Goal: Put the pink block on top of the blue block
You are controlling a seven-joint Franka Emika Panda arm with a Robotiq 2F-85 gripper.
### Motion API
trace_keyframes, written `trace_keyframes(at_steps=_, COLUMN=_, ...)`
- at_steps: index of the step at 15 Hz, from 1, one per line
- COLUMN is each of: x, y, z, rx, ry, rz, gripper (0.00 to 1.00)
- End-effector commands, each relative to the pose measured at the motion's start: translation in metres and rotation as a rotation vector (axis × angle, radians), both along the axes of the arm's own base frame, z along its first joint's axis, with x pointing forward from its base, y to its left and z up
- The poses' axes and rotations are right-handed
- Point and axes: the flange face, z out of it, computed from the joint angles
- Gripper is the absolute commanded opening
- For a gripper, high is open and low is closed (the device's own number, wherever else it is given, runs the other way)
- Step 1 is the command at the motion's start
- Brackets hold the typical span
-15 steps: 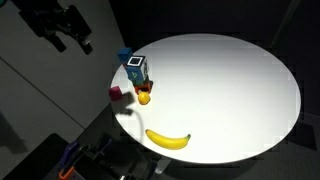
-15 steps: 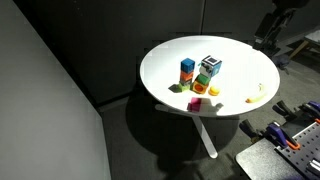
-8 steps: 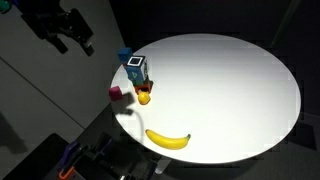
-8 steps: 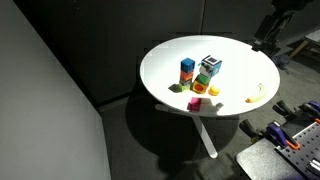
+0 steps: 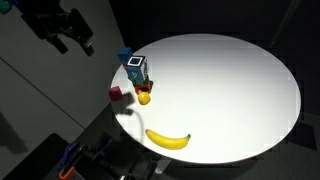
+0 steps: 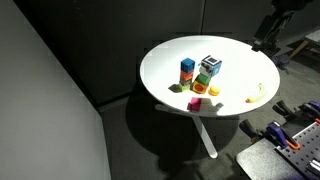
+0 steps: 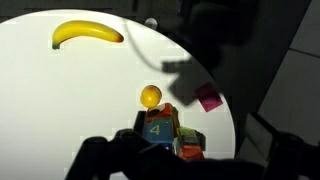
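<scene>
The pink block (image 5: 117, 95) lies at the counter (image 5: 230, 90) edge, well below the end effector (image 5: 73, 42); its jaws are open and empty.

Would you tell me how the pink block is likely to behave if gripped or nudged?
The pink block looks like a small flat-faced cube, so it should probably slide rather than roll, unlike the orange ball. It seems rigid and likely light. It sits near the rim of the table, so an outward push might drop it off.
</scene>
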Motion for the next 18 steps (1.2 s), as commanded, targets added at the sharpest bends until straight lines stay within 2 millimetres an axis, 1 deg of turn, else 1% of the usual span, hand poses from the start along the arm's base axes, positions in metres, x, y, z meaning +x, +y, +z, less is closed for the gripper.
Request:
trace_keyframes(at_steps=1, x=0.004, y=0.004, z=-0.001, rx=-0.005, ry=-0.001, rz=0.006, gripper=1.00)
trace_keyframes(at_steps=5, x=0.012, y=0.022, z=-0.011, rx=-0.023, ry=0.001, rz=0.048, gripper=1.00)
trace_keyframes(at_steps=9, x=0.025, y=0.042, z=-0.027, rx=-0.042, ry=-0.010, rz=0.094, gripper=1.00)
trace_keyframes(at_steps=13, x=0.043, y=0.058, z=-0.045, rx=-0.058, ry=-0.016, rz=0.115, gripper=1.00)
trace_keyframes(at_steps=18, x=0.072, y=0.070, z=-0.064, rx=-0.045, ry=-0.003, rz=0.115, gripper=1.00)
